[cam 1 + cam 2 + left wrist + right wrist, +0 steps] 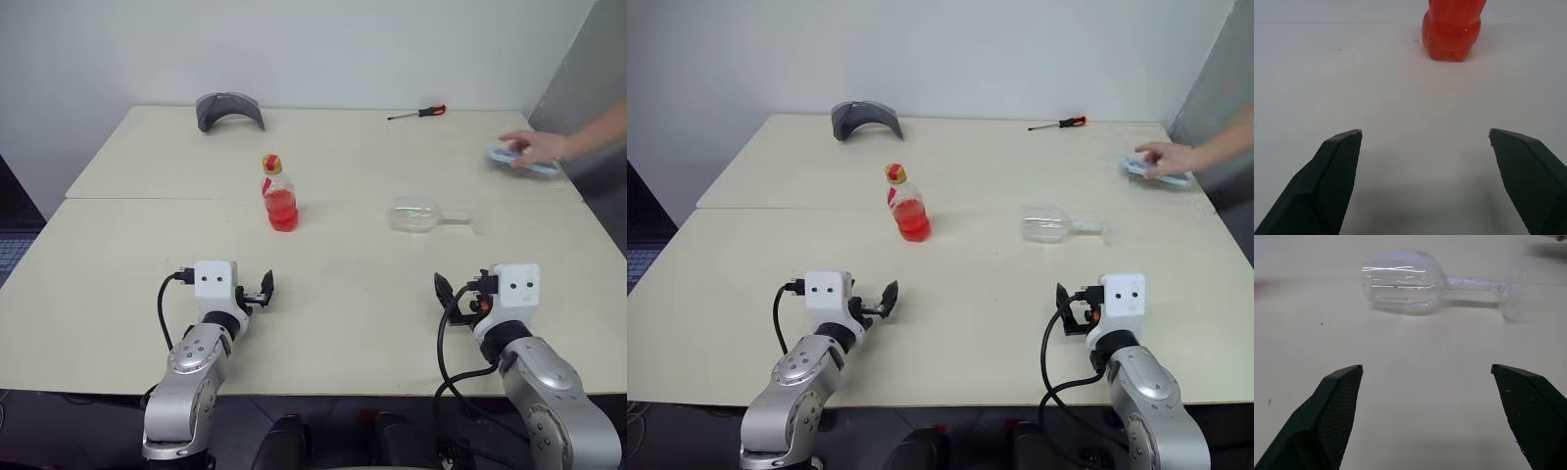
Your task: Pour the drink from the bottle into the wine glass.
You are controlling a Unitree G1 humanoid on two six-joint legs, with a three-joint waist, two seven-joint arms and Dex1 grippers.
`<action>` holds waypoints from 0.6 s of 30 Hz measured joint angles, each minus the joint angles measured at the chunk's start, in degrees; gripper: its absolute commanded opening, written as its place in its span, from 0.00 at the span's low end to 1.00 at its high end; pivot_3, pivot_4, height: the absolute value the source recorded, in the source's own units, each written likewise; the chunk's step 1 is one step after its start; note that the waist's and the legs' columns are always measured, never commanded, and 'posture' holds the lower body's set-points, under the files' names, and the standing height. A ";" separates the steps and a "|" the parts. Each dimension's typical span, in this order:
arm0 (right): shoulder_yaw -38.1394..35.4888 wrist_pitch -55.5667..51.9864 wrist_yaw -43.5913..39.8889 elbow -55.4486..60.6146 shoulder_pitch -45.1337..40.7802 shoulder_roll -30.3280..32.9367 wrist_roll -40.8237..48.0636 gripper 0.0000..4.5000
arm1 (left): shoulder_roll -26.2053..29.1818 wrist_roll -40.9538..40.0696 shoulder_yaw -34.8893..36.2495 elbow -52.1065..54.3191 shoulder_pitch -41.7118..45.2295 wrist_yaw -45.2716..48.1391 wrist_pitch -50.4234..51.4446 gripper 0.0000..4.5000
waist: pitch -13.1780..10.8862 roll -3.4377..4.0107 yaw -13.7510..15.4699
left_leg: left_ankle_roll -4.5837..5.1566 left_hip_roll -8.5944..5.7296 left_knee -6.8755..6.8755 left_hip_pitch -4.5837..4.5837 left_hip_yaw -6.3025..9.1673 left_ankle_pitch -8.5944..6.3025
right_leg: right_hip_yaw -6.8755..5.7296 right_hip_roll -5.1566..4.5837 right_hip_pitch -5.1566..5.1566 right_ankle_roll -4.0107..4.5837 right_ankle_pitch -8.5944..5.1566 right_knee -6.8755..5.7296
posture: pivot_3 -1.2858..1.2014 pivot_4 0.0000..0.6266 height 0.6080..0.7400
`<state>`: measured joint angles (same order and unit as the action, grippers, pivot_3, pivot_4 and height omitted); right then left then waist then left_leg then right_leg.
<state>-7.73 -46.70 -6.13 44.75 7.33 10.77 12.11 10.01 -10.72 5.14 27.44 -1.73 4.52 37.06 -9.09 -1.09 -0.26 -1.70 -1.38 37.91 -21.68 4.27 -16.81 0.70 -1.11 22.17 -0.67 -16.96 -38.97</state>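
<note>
Bright, even light; soft shadows
</note>
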 measured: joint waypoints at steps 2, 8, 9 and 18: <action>-0.07 0.03 0.00 0.00 0.02 0.04 0.02 1.00 | 0.39 0.36 -0.15 0.08 -0.04 -0.03 0.05 0.99 | 0.00 0.00 0.00 | 0.00 0.00 0.00 0.00 0.00 0.00 | 0.00 0.00 0.00 0.00 0.00 0.00 | 0.52 0.24 1.00; -0.12 0.03 0.09 0.00 0.05 0.05 0.02 1.00 | 0.44 0.54 -0.06 0.08 -0.12 -0.23 -0.14 0.99 | 0.00 0.01 0.01 | 0.00 0.00 0.00 0.00 0.00 0.00 | 0.00 0.00 0.00 0.00 0.00 0.00 | 0.52 0.24 1.00; -0.11 0.03 0.10 0.00 0.05 0.05 0.02 1.00 | 0.44 0.52 -0.03 0.08 -0.12 -0.21 -0.14 0.99 | 0.00 0.00 0.00 | 0.00 0.00 0.00 0.00 0.00 0.00 | 0.00 0.00 0.00 0.00 0.00 0.00 | 0.52 0.24 1.00; -0.03 0.04 0.00 0.00 -0.02 0.46 -0.01 1.00 | 0.46 0.48 0.48 1.26 -0.12 -0.14 -0.12 0.99 | 0.00 0.00 0.00 | 0.00 0.00 0.00 -0.01 0.00 0.00 | 0.00 0.00 0.01 0.00 0.00 0.00 | 0.52 0.24 1.00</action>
<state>-7.76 -46.66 -6.13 44.74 7.31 11.22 12.11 10.47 -10.24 5.62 28.71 -1.86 4.37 36.95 -9.09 -1.09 -0.25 -1.70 -1.38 37.91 -21.68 4.27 -16.81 0.71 -1.11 22.17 -0.67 -16.96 -38.97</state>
